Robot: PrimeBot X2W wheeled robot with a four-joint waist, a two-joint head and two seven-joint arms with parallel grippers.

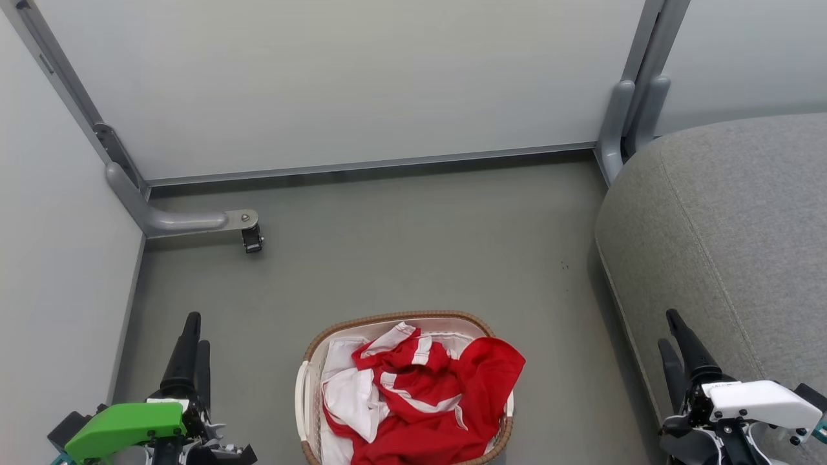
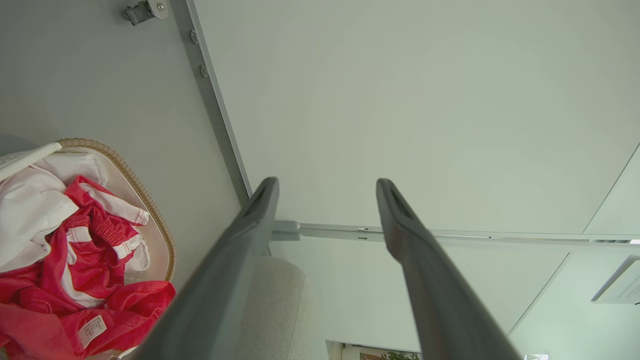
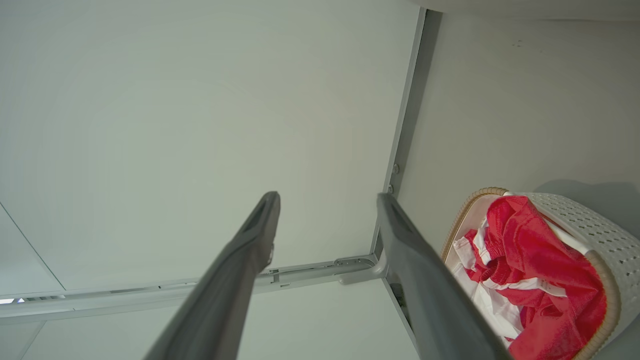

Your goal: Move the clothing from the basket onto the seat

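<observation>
Red clothing (image 1: 433, 397) with white stripes lies heaped in the oval cream basket (image 1: 394, 318) on the floor, front centre; one red edge drapes over the basket's right rim. The clothing (image 2: 75, 270) and basket (image 2: 145, 195) show in the left wrist view, and the clothing (image 3: 535, 270) and basket (image 3: 600, 235) in the right wrist view. The grey seat (image 1: 736, 239) stands at the right. My left gripper (image 1: 194, 339) hangs open left of the basket, nothing between its fingers. My right gripper (image 1: 672, 339) stands open in front of the seat's near edge, holding nothing.
Pale partition panels (image 1: 362, 84) close the back and left. A grey panel foot with a caster (image 1: 252, 240) juts onto the floor at back left, another foot (image 1: 614, 129) at back right beside the seat. Grey floor (image 1: 420, 245) lies between basket and panels.
</observation>
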